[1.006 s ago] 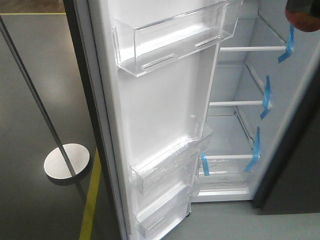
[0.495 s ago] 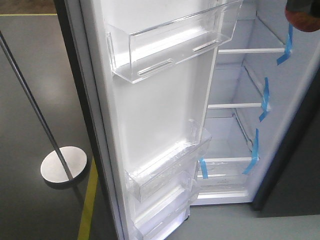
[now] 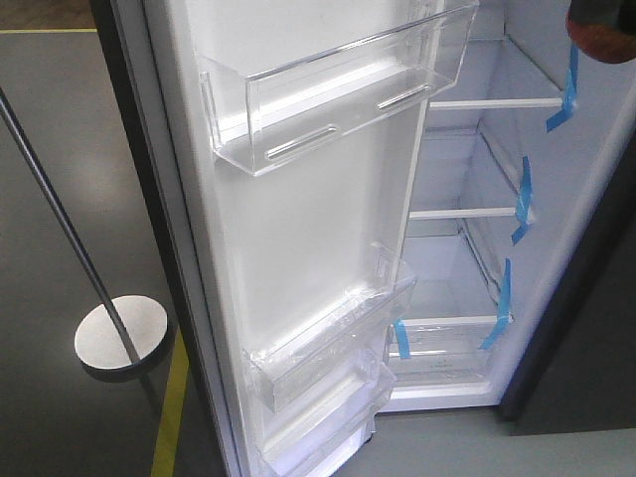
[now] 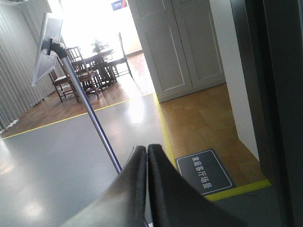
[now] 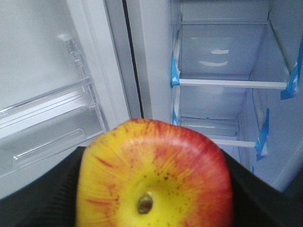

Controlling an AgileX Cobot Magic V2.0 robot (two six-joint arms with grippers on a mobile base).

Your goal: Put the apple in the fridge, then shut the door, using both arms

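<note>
Clamps apple (image 5: 154, 165) in right pincer (image 5: 152, 196) | faces fridge (image 5: 227, 52) interior ahead, open door (image 5: 42, 71) to its left | holds left pincer (image 4: 146, 153) pressed together

Left hand (image 4: 146, 149): smooth glossy black, two tapered fingers (image 4: 165, 189), blunt tips. Right hand (image 5: 154, 163): matte black, broad.

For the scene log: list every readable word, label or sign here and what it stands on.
"家庭客厅场景", as best it reads: floor sign, left wrist view.
The blue sign over the far doorway: too small to read.
No text on the fridge, door or apple.
</note>
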